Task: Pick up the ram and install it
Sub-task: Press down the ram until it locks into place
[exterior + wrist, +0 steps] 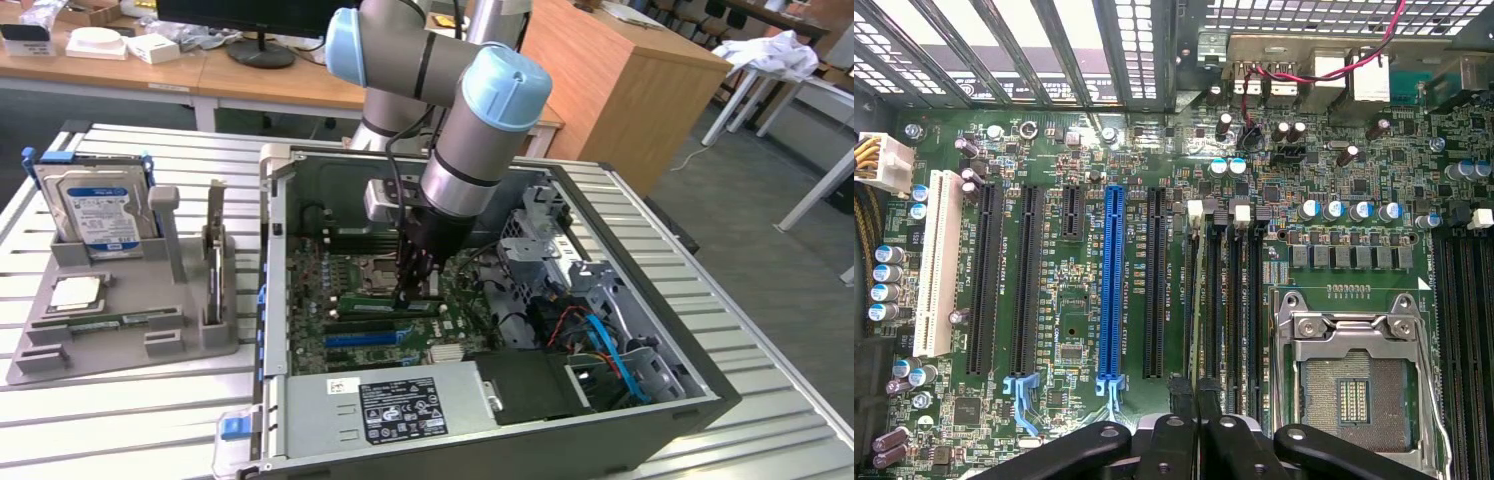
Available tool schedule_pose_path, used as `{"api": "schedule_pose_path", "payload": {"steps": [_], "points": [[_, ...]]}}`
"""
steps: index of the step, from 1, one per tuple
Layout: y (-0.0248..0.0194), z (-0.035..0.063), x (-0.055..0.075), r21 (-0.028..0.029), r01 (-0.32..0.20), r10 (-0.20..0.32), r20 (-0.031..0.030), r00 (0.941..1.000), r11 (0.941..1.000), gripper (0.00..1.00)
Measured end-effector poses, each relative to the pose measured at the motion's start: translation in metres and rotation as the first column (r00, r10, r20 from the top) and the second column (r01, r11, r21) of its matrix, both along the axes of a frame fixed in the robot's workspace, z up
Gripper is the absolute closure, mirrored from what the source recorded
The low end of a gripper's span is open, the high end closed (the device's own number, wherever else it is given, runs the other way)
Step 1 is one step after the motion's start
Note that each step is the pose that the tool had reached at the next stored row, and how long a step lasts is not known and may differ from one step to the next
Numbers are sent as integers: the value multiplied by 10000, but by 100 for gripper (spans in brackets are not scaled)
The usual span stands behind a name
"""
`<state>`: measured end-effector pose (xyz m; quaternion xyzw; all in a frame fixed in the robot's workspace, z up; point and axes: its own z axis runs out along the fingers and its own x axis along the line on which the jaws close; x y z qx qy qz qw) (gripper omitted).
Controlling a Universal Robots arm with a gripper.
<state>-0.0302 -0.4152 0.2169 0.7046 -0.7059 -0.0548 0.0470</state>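
Hung inside open computer case (674,330), over motherboard (1084,290); gripper (1196,400) fingers (1182,392) closed on ram (1199,300) standing edgewise in memory slot (1211,300).

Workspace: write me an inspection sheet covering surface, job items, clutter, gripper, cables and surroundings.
Surface: slatted metal table carrying an open computer case.
Job's things: the ram seen edge-on, lined up over a memory slot beside the empty CPU socket; whether it is seated cannot be told.
Clutter: grey holder with hard drive and CPU chip.
Grippers: gripper down inside the case, shut on the ram.
Cables: red and blue cables inside the case.
Surroundings: wooden desks, monitor stand.
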Motion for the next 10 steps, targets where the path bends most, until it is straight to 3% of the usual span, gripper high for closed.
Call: {"api": "schedule_pose_path", "payload": {"steps": [10], "points": [[0, 0, 0, 1, 0, 0, 0, 10000, 10000, 88]]}}
